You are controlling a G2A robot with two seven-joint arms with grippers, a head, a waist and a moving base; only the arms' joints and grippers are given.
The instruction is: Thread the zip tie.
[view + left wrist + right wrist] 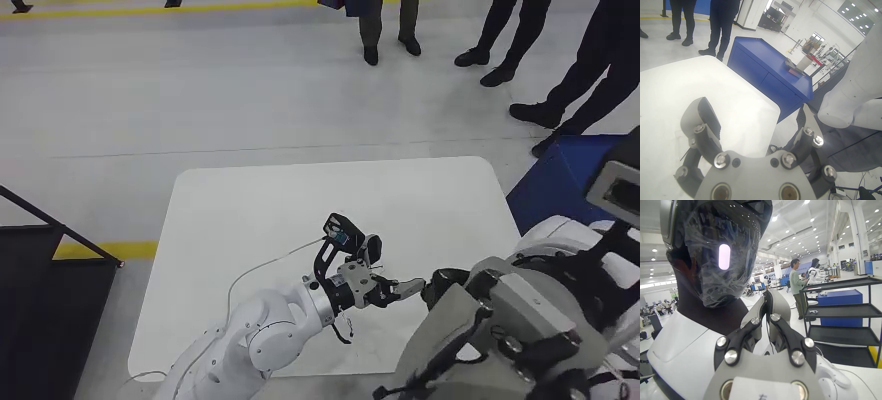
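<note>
Wide-spread left gripper [753, 103] above white table [677, 85], near its middle; right gripper [768, 293] pressed together, pinching thin black zip tie [768, 330].

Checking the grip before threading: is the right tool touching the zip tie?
Touching. The right wrist view shows the right tool shut on the thin black zip tie, which runs out from the pinch.
</note>
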